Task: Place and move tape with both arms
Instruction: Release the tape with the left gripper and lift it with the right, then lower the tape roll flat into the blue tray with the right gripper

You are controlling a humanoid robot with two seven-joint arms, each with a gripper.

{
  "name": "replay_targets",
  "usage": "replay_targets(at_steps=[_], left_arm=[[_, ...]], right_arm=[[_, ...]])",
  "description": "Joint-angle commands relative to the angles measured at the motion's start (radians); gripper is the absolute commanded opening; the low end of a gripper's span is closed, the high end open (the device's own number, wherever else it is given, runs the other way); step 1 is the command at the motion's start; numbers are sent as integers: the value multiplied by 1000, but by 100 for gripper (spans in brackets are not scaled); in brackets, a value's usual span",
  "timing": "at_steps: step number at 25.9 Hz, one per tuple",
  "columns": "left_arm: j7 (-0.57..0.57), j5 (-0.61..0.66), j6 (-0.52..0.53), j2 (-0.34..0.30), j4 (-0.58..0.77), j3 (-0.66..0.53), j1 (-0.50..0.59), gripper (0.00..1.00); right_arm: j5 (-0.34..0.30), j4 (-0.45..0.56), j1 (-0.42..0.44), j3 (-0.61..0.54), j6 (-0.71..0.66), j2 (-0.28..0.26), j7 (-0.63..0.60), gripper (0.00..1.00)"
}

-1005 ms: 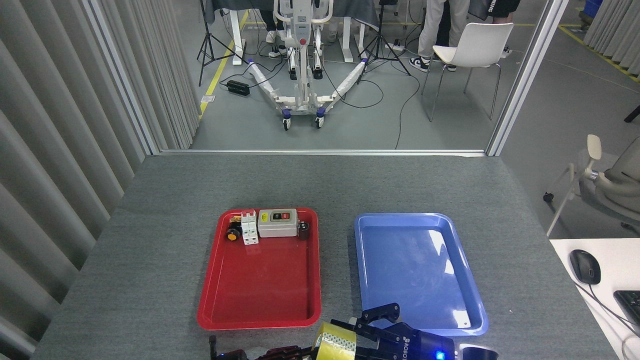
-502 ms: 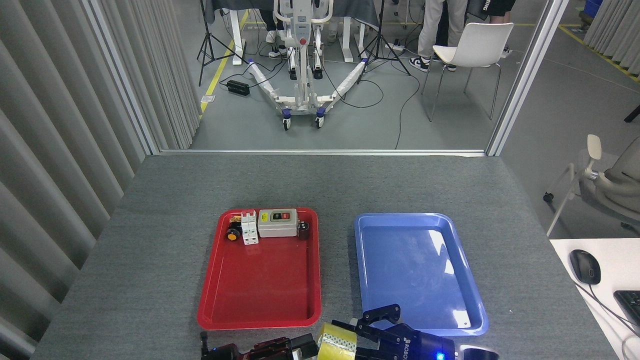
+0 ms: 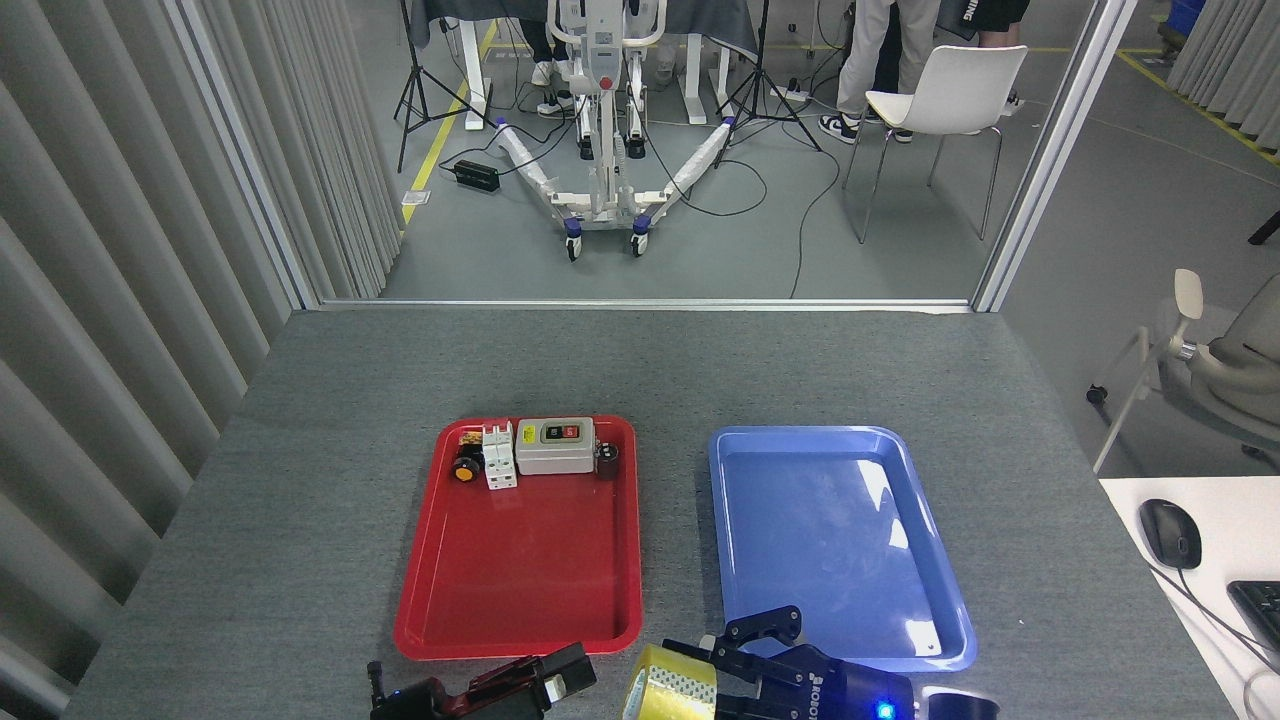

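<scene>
Yellow and translucent, the tape (image 3: 668, 690) is sitting at the very bottom of the head view, just in front of the near edge of the red tray (image 3: 520, 600) and left of the near corner of the blue tray (image 3: 930, 620). Our right gripper (image 3: 745, 665) is coming in from the bottom right, its black body marked ROBOTIQ and showing a blue light. Its fingers (image 3: 765, 627) are lying against the right side of the roll, one reaching up over the blue tray's near rim, and they are pressing on the tape, so we are reading this claw as clamped on the roll (the far side of the grasp is hidden behind the tape itself). The roll is standing on edge, its printed white core facing left and slightly toward us.

Our left gripper (image 3: 545, 680) is showing as a dark red and black shape low at the bottom edge, left of the tape and apart from it, with a clear gap between them. Its tip is pointing toward the roll, but we cannot tell whether its fingers are spread or closed.

On the grey table (image 3: 300, 480), the red tray is holding a grey switch box (image 3: 555, 445), a white breaker (image 3: 499, 455) and a small orange-and-black button (image 3: 464, 468) along its far end.
</scene>
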State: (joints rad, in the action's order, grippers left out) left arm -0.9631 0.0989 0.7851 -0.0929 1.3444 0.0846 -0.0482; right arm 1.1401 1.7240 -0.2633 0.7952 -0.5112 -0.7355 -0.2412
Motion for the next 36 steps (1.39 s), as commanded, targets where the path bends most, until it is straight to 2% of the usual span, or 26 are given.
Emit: replay_targets(at_steps=[1, 4, 6, 9, 11, 12, 13, 14, 15, 18, 20, 24, 27, 31, 33, 36], left_arm=[[9, 13, 0, 12, -65, -54, -28, 86], [87, 102, 0, 36, -111, -144, -78, 86], [187, 278, 0, 71, -125, -236, -116, 86], [428, 688, -9, 124, -73, -350, -144, 86], [698, 1018, -63, 153, 33, -358, -130, 86], [836, 1176, -122, 182, 81, -355, -119, 82], [961, 1321, -211, 217, 133, -350, -78, 81], [1055, 1421, -305, 225, 179, -330, -41, 83], [1109, 1454, -418, 220, 223, -279, -15, 89], [1083, 1427, -731, 208, 263, -65, 47, 100], [1080, 1427, -826, 205, 268, 12, 70, 100], [1112, 1429, -828, 197, 257, 41, 102, 100], [1149, 1427, -827, 196, 245, 41, 103, 100], [1150, 1427, -825, 160, 234, 41, 85, 100], [1144, 1427, -825, 156, 237, 40, 77, 100], [1143, 1427, -825, 154, 233, 41, 73, 100]], right_arm=[[-13, -1, 45, -114, -1, -1, 5, 28], [-46, -4, 151, -326, -15, 1, 43, 28], [-125, -26, 203, -459, -27, 10, 99, 29], [-249, -83, 233, -620, -9, 82, 255, 29], [-272, -135, 233, -729, 31, 148, 396, 29], [-270, -152, 228, -763, 65, 180, 457, 29], [-270, -164, 225, -786, 111, 206, 513, 29], [-270, -176, 222, -794, 163, 212, 559, 29], [-272, -196, 207, -797, 226, 211, 608, 29], [-283, -291, 95, -763, 382, 211, 746, 31], [-286, -380, 15, -717, 448, 212, 829, 31], [-301, -497, -116, -608, 611, 212, 947, 35], [-387, -534, -202, -471, 752, 211, 1020, 36], [-516, -627, -324, -271, 944, 214, 1028, 35], [-566, -701, -382, -221, 964, 217, 1019, 35], [-583, -756, -421, -215, 947, 220, 1017, 34]])
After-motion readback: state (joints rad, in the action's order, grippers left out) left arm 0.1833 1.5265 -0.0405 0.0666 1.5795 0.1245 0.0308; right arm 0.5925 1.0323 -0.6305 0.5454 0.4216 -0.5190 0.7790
